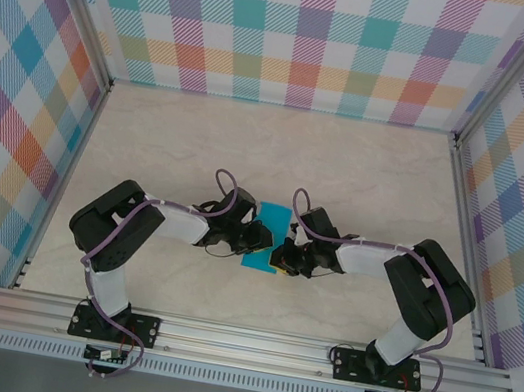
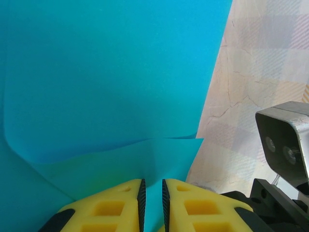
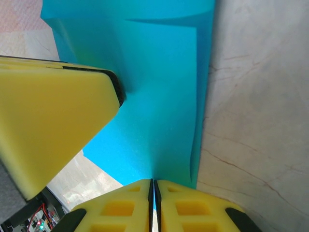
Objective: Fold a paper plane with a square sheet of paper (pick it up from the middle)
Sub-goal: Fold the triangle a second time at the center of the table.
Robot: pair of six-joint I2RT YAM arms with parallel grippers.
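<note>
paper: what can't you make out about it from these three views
- top view: the paper outline and creases; it lies mostly under the left claw and right claw, and is too small.
- left wrist view: its top and left edges, cut off by the frame.
- right wrist view: its left part, behind a left claw finger; its near edge, pinched inside the right claw.
</note>
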